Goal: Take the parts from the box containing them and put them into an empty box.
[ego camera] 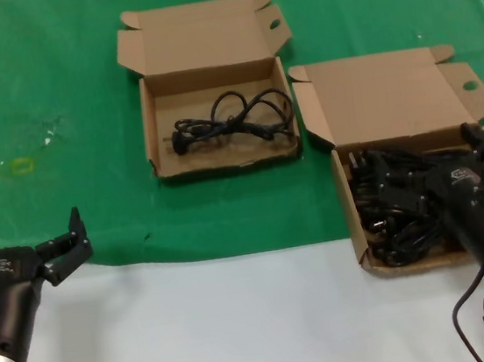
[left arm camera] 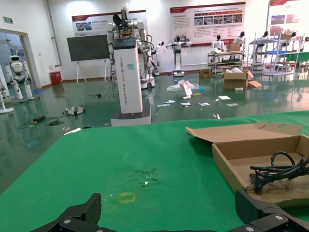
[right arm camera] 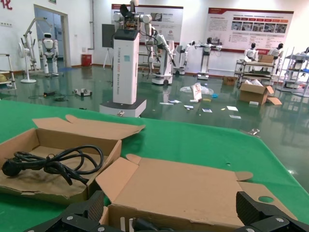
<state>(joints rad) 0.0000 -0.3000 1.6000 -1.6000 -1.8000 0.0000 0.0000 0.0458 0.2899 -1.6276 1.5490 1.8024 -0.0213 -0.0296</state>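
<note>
Black power cords (ego camera: 400,206) lie heaped in the larger cardboard box (ego camera: 345,188) at the robot's right, on the edge where the green cloth (ego camera: 55,98) meets the white table surface (ego camera: 242,322); its lid flap (ego camera: 381,93) stands open behind the tray. One single cord (ego camera: 234,118) rests coiled on the floor of the smaller box (ego camera: 154,130), which sits to the left and slightly farther back, lid also folded open; the two boxes stand close, corners just beside each other. Right gripper (ego camera: 483,141) is positioned over the right side of the cord-filled box, fingers spread apart, holding nothing; contact with the cords cannot be determined. In the right wrist view both fingertips (right arm camera: 270,212) frame the larger box's lid. Left gripper (ego camera: 29,247) sits at the table's near left, fingers apart, empty, well apart from both boxes.
</note>
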